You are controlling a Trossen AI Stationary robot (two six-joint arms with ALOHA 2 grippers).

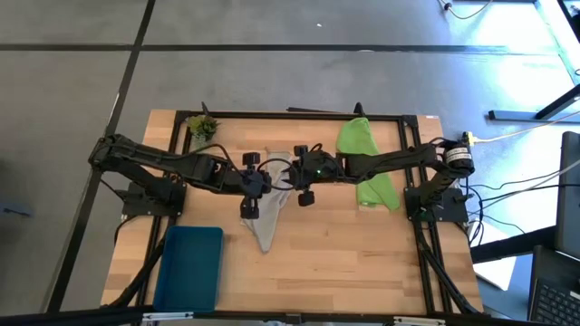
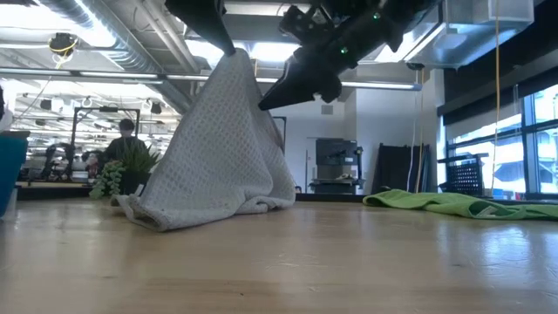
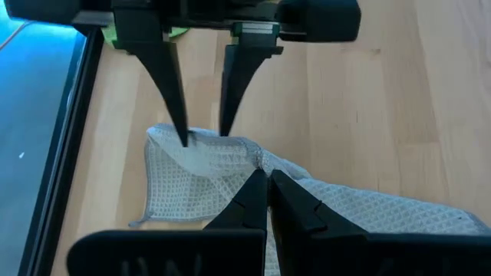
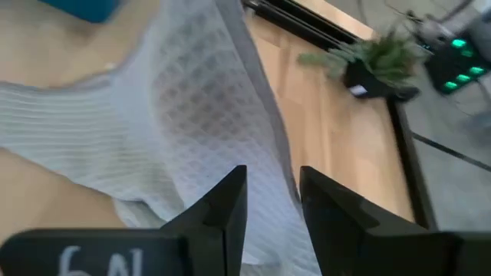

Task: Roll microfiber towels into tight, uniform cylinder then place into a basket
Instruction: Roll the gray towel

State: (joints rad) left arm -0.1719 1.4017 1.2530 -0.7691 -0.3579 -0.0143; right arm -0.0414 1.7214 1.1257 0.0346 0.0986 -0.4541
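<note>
The light grey towel (image 1: 265,222) is in the middle of the table, pulled up into a tent shape in the low view (image 2: 218,148). My left gripper (image 2: 228,48) is shut on its peak. My right gripper (image 2: 266,103) is open and slants down from the right. Its fingers stand at the towel's upper right flank, just below the peak. They also show in the left wrist view (image 3: 203,136). The lime green towel (image 1: 367,163) lies spread out at the far right. The teal basket (image 1: 190,267) stands at the near left and holds no towel. My left gripper pinches a gathered fold of the grey towel (image 3: 257,162) between its two shut fingers, from above, pointing down. The towel hangs below the fingers, and its lower edges (image 2: 174,214) lie bunched on the table. My right gripper's fingers are close to the towel's flank (image 4: 230,130); I cannot tell whether they touch it.
A small potted plant (image 1: 201,127) stands at the far left corner. A black frame rail (image 1: 299,115) runs along the far edge. Bare wood lies in front of the grey towel, right of the basket. A person (image 2: 126,131) is in the room behind.
</note>
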